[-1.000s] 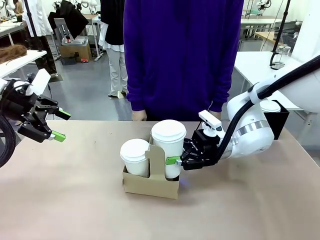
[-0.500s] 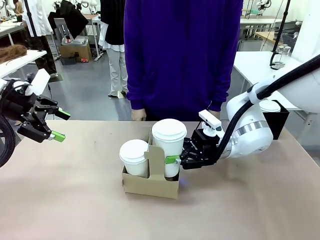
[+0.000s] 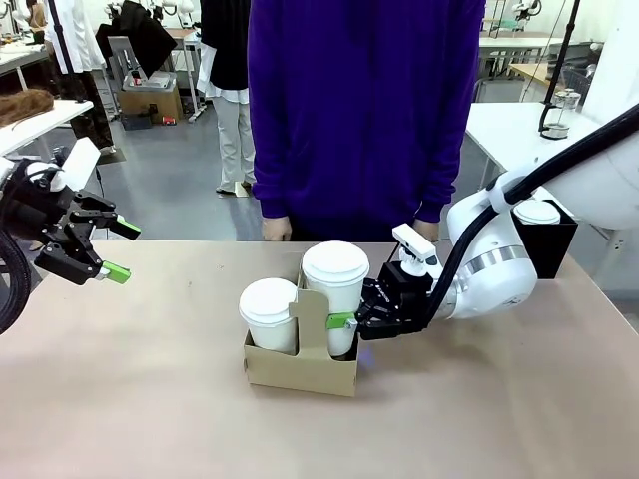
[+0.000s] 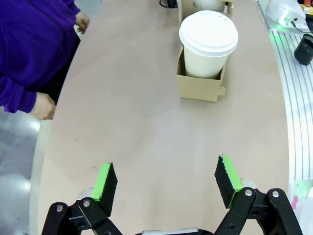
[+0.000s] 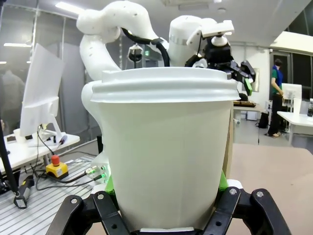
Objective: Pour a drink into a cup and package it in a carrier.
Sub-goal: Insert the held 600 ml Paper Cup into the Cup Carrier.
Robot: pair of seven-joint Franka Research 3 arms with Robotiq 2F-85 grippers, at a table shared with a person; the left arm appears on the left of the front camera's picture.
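No legible text or labels

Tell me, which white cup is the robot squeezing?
The higher lidded cup, going into the carrier's right slot; the right gripper clamps it. The lower cup beside it stands untouched.

Lower lidded cup (image 3: 268, 299): white, upright, near the right claw (image 3: 344, 319) on its left; in the left wrist view it stands straight ahead of the left claw (image 4: 166, 181), well apart.
Black box (image 3: 555, 247): behind the right claw, to its right, holding a white lidded cup (image 3: 539, 212).
Table (image 3: 150, 399): tan, bare under the left claw.
Purple top (image 3: 364, 110): on a person standing across the table, beyond the right claw.
Red button (image 5: 55, 160): on a yellow base, far behind, left in the right claw's own view.
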